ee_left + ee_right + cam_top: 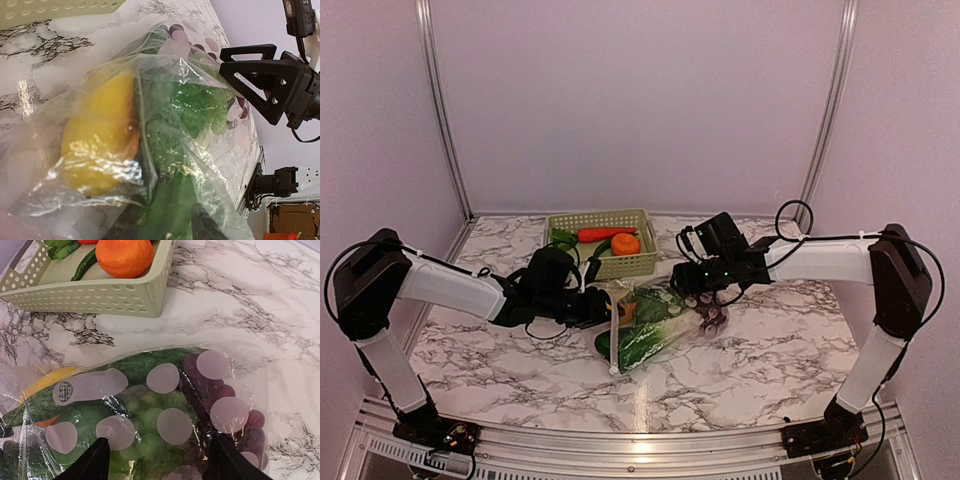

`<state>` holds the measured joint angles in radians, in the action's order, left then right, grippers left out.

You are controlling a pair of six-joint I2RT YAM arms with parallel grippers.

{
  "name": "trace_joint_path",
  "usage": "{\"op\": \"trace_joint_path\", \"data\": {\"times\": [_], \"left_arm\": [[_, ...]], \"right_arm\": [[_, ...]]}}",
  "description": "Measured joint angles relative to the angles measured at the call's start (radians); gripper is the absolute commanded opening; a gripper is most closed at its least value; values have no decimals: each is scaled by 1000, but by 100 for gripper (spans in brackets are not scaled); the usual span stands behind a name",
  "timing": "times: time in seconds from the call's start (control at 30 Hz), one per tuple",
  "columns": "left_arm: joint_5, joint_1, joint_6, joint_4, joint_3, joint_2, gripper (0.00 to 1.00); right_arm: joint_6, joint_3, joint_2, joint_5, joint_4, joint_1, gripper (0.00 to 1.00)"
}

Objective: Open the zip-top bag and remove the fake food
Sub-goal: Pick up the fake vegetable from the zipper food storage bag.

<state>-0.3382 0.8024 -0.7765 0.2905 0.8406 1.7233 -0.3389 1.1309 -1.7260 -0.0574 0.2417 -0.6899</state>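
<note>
The clear zip-top bag lies crumpled on the marble table, with fake food showing through it. Inside are a yellow piece, green leafy pieces, green grapes and a purple grape bunch. My left gripper sits at the bag's left, zip-strip end. Plastic covers its jaws in the left wrist view, where two dark fingers show through. My right gripper is open at the bag's far right end. Its fingertips stand wide apart over the grapes, against the plastic.
A pale green lattice basket stands just behind the bag. It holds an orange, a carrot and green pieces. The enclosure's walls rise behind it, and both arms reach inward from the table's sides.
</note>
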Motion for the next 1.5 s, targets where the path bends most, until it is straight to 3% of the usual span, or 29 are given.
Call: {"op": "trace_joint_path", "data": {"times": [0.57, 0.83, 1.0, 1.2, 1.5], "left_arm": [[-69, 0, 57, -8, 1, 5, 40], [-100, -4, 74, -106, 67, 18, 41], [-66, -4, 56, -108, 50, 2, 41], [50, -5, -9, -9, -72, -5, 41], [162, -8, -146, 211, -48, 50, 40]], "right_arm": [[-6, 0, 0, -53, -1, 6, 67], [-108, 80, 2, -45, 106, 14, 67], [-148, 74, 19, -40, 90, 13, 68], [-137, -16, 33, -40, 9, 10, 68], [-94, -6, -24, -29, -18, 7, 67]]}}
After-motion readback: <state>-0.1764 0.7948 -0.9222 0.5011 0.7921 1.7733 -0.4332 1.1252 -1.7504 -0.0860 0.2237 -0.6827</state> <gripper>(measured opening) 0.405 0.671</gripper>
